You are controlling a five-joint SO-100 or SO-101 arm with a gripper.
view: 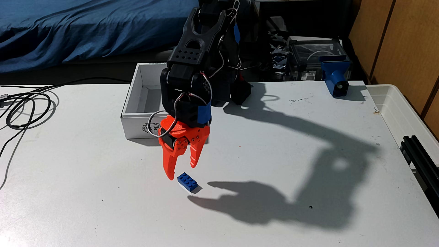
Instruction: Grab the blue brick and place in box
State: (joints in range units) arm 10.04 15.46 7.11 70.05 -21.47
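The blue brick (188,181) lies flat on the white table, studs up, near the middle of the fixed view. My orange gripper (182,172) hangs just above and behind it, pointing down, fingers apart and holding nothing. One fingertip (170,177) is close beside the brick's left end. The white box (137,118) stands behind the gripper with its top open. Its wreath emblem faces the camera and is partly hidden by the gripper and a grey wire.
Black cables (26,109) coil at the table's left edge. A blue 3D-printed mount (335,76) sits at the back right corner, beside a translucent white tub (403,114). A blue blanket (71,30) lies behind the table. The arm's shadow spreads to the right.
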